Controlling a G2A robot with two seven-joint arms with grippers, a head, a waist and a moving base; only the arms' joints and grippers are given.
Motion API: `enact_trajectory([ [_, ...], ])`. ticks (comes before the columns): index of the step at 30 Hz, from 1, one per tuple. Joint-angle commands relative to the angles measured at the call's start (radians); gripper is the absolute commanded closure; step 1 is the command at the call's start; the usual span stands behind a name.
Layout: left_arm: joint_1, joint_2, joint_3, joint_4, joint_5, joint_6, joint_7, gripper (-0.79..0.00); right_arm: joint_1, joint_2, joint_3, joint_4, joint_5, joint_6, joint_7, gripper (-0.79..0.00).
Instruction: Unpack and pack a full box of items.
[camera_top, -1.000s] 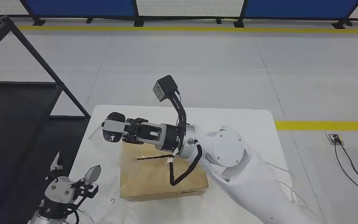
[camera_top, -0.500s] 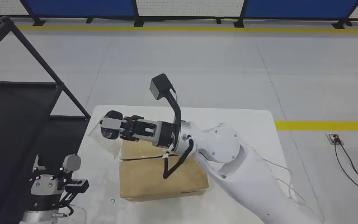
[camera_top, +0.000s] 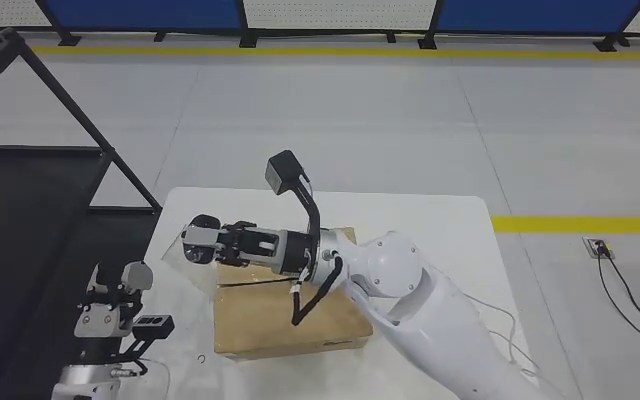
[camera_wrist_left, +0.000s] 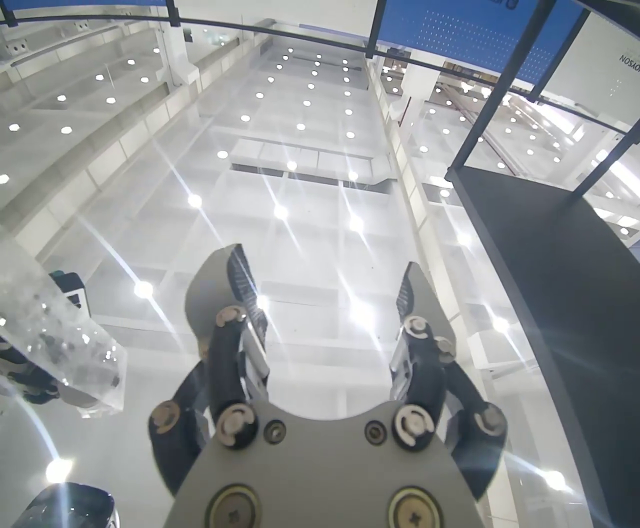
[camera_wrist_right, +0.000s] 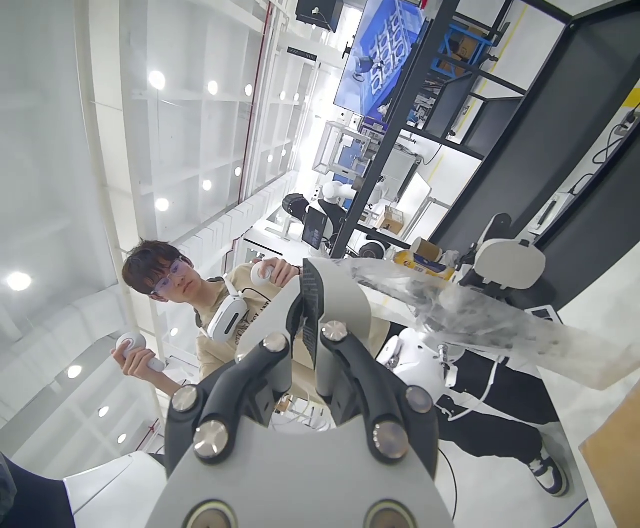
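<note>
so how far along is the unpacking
Done: one clear plastic bag is out of the cardboard box. In hand: the right gripper is shut on it, over the table beside the box. The left gripper is open and empty. Left: the box's inside is hidden, so I can't count.

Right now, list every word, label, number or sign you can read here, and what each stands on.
White panel: dark lettering, cut off by the frame edge; unreadable.
Blue screen: white lettering, too skewed and blurred to read.
Cardboard box: no print legible.
Clear bag in the right gripper: no print legible.
Nothing can be quoted with confidence.
</note>
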Motion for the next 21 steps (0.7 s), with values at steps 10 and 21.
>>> enact_trajectory([
  [10, 0.023, 0.004, 0.019, -0.012, 0.043, 0.057, 0.023, 0.000, 0.004, -0.023, -0.019, 0.043, 0.012, 0.004, 0.004, 0.000],
  [21, 0.032, 0.009, 0.047, -0.042, 0.083, 0.104, 0.064, 0.000, -0.003, -0.035, -0.006, 0.079, 0.014, 0.010, 0.030, 0.000],
])
